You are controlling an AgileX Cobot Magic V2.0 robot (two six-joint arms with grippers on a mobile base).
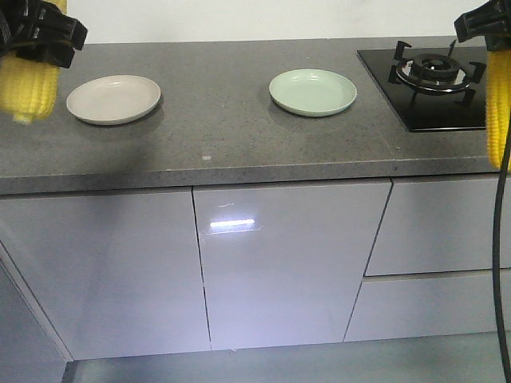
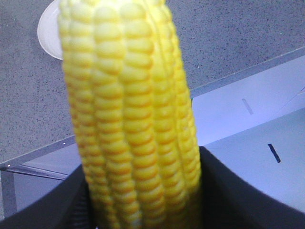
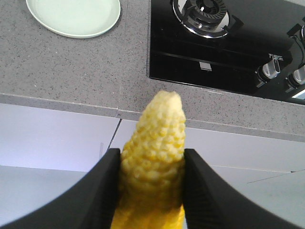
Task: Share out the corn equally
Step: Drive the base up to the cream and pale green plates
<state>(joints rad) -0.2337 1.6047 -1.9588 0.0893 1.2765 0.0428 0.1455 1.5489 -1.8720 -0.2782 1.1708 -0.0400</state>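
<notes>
Each gripper holds one corn cob hanging downward. My left gripper (image 1: 36, 36) is at the far left, shut on a yellow corn cob (image 1: 28, 88) that hangs over the counter's front left, left of the beige plate (image 1: 113, 99). That cob (image 2: 128, 114) fills the left wrist view between the black fingers (image 2: 238, 195). My right gripper (image 1: 485, 24) is at the far right edge, shut on another corn cob (image 1: 498, 112) hanging beside the stove. Its pointed tip (image 3: 159, 143) shows between the fingers (image 3: 95, 191). A pale green plate (image 1: 313, 91) lies mid-counter. Both plates hold nothing.
A black gas hob (image 1: 431, 80) with one burner (image 3: 202, 14) and knobs (image 3: 271, 71) sits at the counter's right end. The grey counter (image 1: 215, 136) has glossy cabinet doors (image 1: 279, 263) and drawers below its front edge.
</notes>
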